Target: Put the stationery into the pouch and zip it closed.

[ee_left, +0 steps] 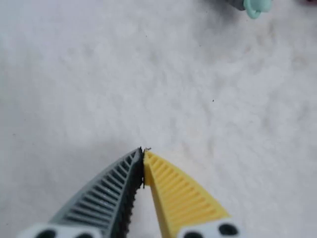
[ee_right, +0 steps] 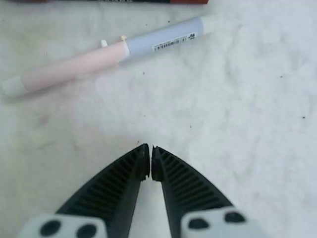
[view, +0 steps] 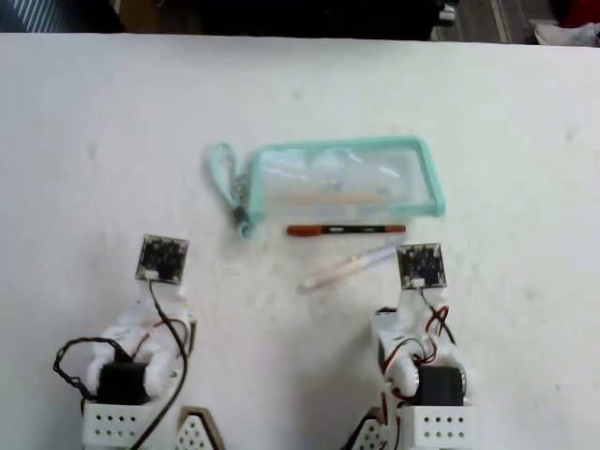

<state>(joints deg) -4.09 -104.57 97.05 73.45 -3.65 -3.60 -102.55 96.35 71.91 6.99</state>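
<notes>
We look down on a white table (view: 487, 112) with two robot arms at its near edge. Towards the middle lies a clear plastic pouch with mint-green trim (view: 342, 178), long side running left to right, and its mint-green wrist strap (view: 223, 173) loops out at the left end. A pale, long item (view: 342, 197) shows through the clear wall (we cannot tell what it is, nor whether the zip is open).

Just beside the pouch on its near side lies a slim marker with a red and black barrel (view: 345, 229), parallel to the pouch. Nearer again, a pastel pen, half pink and half lavender (view: 347, 266), rests at a slant on the table, apart from the marker.

The left arm's gripper (ee_left: 142, 152) has one grey finger and one yellow, ribbed, their tips pressed together with nothing between them. It hangs over bare table, near and left of the pouch, with the strap's end (ee_left: 257, 7) well beyond it.

The right arm's gripper (ee_right: 150, 154), with black ribbed fingers, has its tips almost meeting and holds nothing. It sits near the pastel pen (ee_right: 106, 52), not touching it.
</notes>
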